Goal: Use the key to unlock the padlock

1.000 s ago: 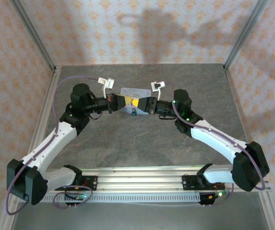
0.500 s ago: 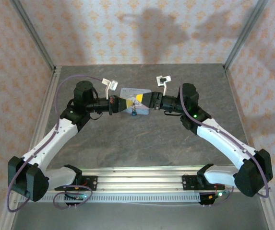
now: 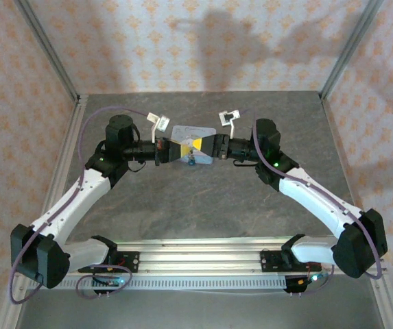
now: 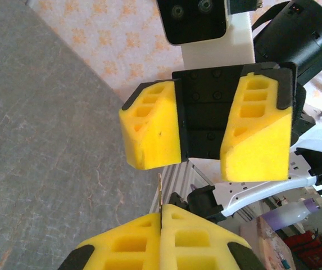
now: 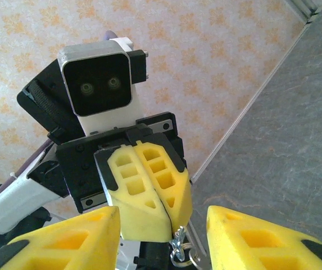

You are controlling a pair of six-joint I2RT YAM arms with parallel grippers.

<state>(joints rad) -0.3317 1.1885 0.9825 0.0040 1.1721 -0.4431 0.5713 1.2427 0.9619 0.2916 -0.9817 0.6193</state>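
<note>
Over the far middle of the worktop [image 3: 203,205], top external view: the left gripper [image 3: 172,150] and right gripper [image 3: 200,145] meet tip to tip. Each arm reaches up from its base at the near edge, elbow bowed outward and wrist turned inward toward the other arm. The padlock [image 3: 191,162] is a tiny dark blue speck just on the near side of the meeting point. Its shackle, and whether it hangs or rests on the worktop, are too small to make out. A pale tin box [image 3: 195,130] lies beneath the grippers, its middle covered by them. Left wrist view: the left gripper's yellow pads [image 4: 194,242], cut off by the lower frame edge, are pressed together and pinch the key [image 4: 161,194]. A thin pale sliver of it rises from the seam, and the rest is hidden. Facing them, the right gripper's pads [image 4: 149,132] stand well apart, released. Right wrist view: the right gripper's own pads [image 5: 65,242] spread wide at the lower edge, cropped. The left gripper's pads [image 5: 149,191] appear clamped, with its wrist camera [image 5: 96,84] above. A small metal ring [image 5: 178,251] dangles beneath them, partly cut off; what it joins cannot be told.
</note>
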